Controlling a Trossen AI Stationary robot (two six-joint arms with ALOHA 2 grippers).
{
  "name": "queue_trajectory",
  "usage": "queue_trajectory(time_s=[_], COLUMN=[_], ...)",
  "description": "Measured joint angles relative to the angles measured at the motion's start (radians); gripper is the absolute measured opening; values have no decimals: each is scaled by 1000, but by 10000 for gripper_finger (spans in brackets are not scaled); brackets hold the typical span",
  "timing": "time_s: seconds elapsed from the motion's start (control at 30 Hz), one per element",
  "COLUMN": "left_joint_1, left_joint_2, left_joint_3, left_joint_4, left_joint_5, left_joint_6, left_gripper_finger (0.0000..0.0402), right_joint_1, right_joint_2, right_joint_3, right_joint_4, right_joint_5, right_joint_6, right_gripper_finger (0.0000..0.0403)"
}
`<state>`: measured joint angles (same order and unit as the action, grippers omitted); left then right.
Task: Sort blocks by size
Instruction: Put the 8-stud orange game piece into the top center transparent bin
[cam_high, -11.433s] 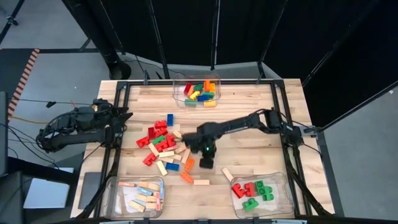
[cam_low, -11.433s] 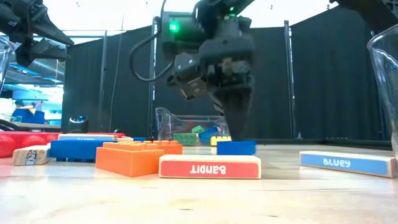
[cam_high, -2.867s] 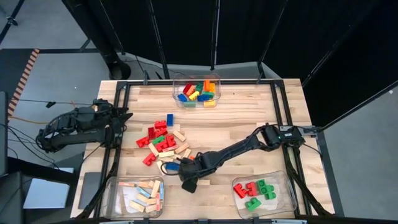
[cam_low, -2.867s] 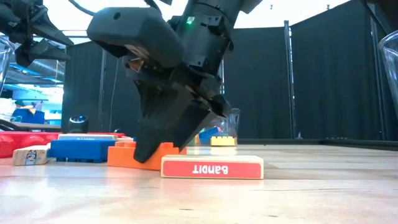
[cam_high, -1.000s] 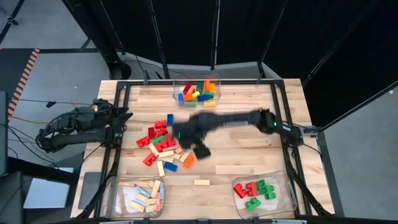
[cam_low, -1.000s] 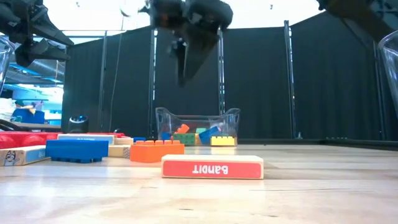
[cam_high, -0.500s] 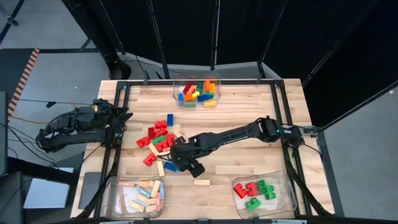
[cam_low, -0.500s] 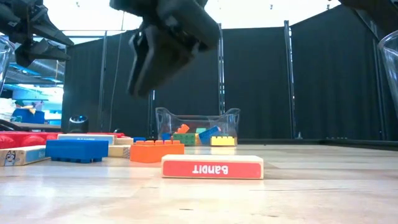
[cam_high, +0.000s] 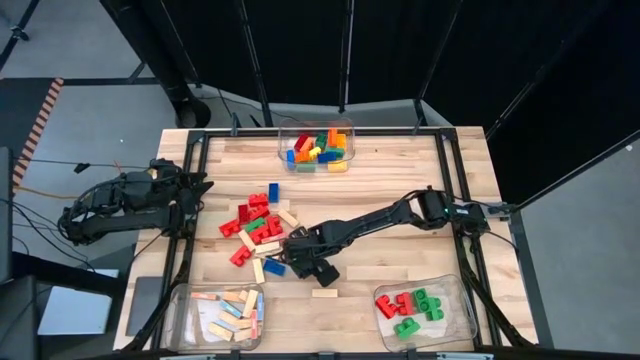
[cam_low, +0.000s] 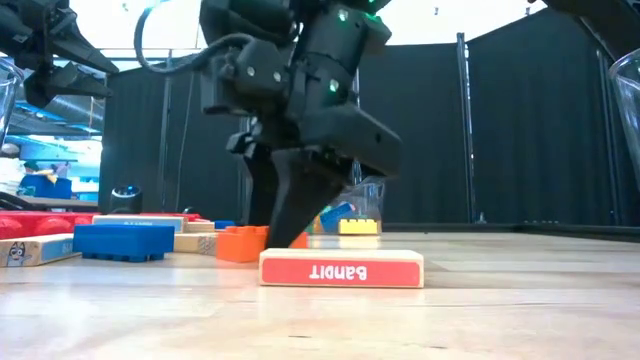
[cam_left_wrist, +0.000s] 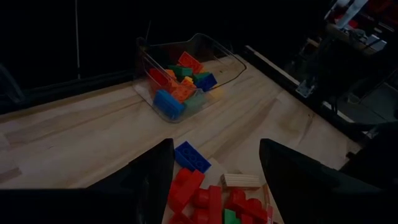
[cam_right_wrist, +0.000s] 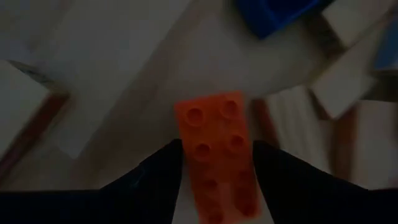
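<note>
An orange studded brick (cam_right_wrist: 217, 134) lies flat on the table, studs up, at the near edge of the loose pile of blocks (cam_high: 258, 228). My right gripper (cam_right_wrist: 216, 149) points down over it, one finger on each long side, jaws about as wide as the brick. The low view shows the fingers (cam_low: 290, 225) down at the table, covering the brick's middle. My left gripper (cam_left_wrist: 214, 186) waits open above the table's left edge (cam_high: 192, 195). My right gripper comes from above, pointing down, with its fingers (cam_right_wrist: 163, 180) along the orange brick's two long sides (cam_right_wrist: 245, 155). The brick lies flat on the table. I cannot tell whether the fingers touch it.
A blue brick (cam_high: 274, 267) and pale wooden bars lie just left of the gripper. A wooden bar with a red label (cam_low: 340, 268) lies nearer the front edge. Clear bins stand at the far middle (cam_high: 318, 147), near left (cam_high: 225, 312) and near right (cam_high: 415, 312).
My right gripper has swung from high above the middle of the table toward the near left and dropped to the tabletop over the orange brick. The brick has stayed where it was.
</note>
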<state>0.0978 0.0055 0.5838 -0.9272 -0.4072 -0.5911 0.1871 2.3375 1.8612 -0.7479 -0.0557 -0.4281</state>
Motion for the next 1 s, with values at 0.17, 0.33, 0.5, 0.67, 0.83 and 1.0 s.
queue_trajectory(time_s=[0.17,0.33,0.5,0.67,0.83,1.0], left_joint_1=[0,0,0,0,0,0], left_joint_2=[0,0,0,0,0,0], left_joint_3=[0,0,0,0,0,0], left_joint_4=[0,0,0,-1,-1,-1], left_joint_5=[0,0,0,0,0,0], left_joint_6=[0,0,0,0,0,0], left_gripper_finger=[245,245,245,245,245,245], right_joint_1=[-1,-3,-27,-79,-201,-348], right_joint_2=[-2,-2,-11,-51,-58,-62], right_joint_3=[-24,7,81,209,313,348], right_joint_4=[15,-62,-79,-81,-78,-42], right_joint_5=[-18,22,-24,40,191,338], right_joint_6=[34,164,225,213,206,311], right_gripper_finger=[181,153,153,153,153,153])
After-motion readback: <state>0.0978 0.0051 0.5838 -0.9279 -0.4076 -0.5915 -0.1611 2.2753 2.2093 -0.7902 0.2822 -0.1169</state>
